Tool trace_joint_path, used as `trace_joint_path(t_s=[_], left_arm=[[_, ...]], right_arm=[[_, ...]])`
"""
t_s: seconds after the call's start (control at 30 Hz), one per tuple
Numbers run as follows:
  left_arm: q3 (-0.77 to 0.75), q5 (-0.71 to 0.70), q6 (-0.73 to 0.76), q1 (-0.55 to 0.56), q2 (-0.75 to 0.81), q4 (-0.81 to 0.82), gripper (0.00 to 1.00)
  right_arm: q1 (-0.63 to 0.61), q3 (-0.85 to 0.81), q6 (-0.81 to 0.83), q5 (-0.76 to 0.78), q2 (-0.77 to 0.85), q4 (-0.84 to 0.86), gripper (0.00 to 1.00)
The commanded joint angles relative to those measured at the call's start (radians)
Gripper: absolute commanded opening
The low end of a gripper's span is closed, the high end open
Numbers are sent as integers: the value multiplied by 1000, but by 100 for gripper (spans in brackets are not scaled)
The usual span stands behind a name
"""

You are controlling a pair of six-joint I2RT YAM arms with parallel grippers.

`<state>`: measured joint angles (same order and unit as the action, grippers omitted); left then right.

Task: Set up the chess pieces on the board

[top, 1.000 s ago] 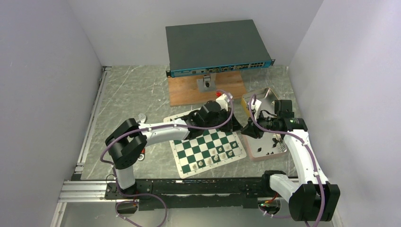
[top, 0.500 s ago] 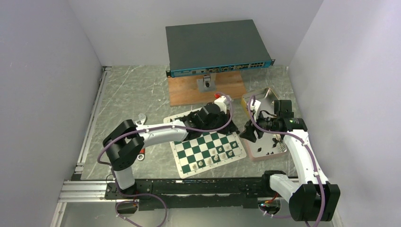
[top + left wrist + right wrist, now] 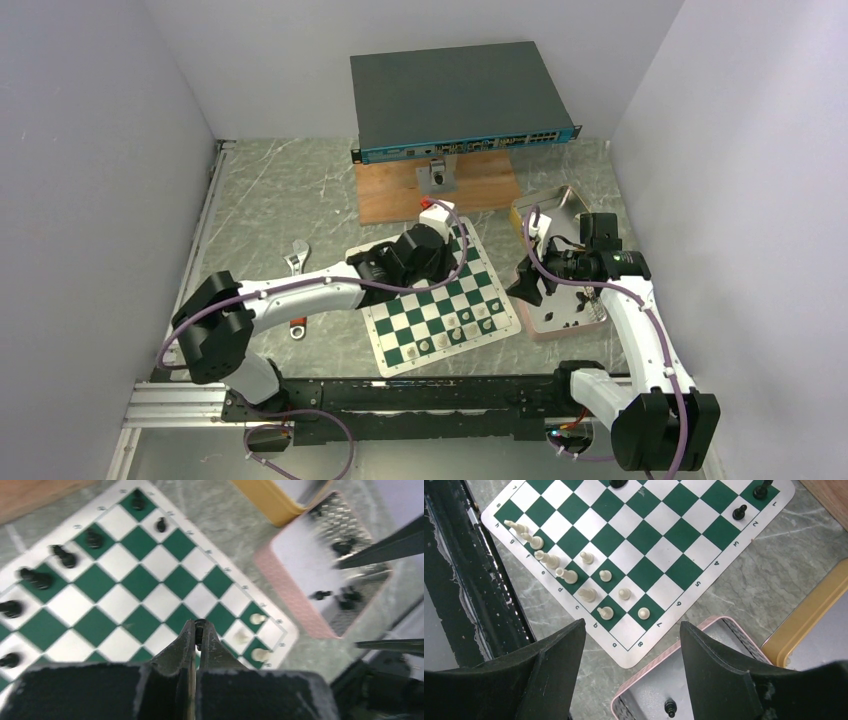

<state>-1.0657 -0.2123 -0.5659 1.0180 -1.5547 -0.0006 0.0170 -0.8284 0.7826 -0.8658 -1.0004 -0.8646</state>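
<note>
A green-and-white chess board (image 3: pixel 432 305) lay at an angle on the marbled table (image 3: pixel 280 200). Black chess pieces (image 3: pixel 65 556) stood along the board's far edge, spread over its last two rows. A few more black ones (image 3: pixel 345 597) lay in the pink tray (image 3: pixel 280 585) just beside the board's right side. White pieces (image 3: pixel 586 557) stood in two partial rows along the near edge.

The left gripper (image 3: pixel 198 628) hung above the board's middle squares, its fingers closed on a small black chess piece. The right gripper (image 3: pixel 631 627) hovered over the board's near right corner and the tray's rim. Its two fingers were spread wide apart and gripped nothing.

A yellow tin (image 3: pixel 809 617) sat just beyond the tray. Farther back, a flat dark network switch (image 3: pixel 455 95) rested on a wooden slab (image 3: pixel 400 200).
</note>
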Motion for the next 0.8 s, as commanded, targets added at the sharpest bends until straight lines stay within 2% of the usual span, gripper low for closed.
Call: trace_joint_path(t_s=[0.0, 0.17, 0.3, 0.77], left_arm=[[38, -198, 110, -6, 63, -87, 0], [73, -305, 164, -32, 92, -108, 0], [105, -334, 180, -81, 103, -103, 0], [176, -302, 191, -239, 104, -53, 0]], right_arm=[[4, -14, 30, -24, 13, -1, 72], [7, -18, 47, -24, 3, -15, 71], [9, -21, 61, -26, -2, -26, 72], [16, -23, 67, -25, -23, -31, 71]])
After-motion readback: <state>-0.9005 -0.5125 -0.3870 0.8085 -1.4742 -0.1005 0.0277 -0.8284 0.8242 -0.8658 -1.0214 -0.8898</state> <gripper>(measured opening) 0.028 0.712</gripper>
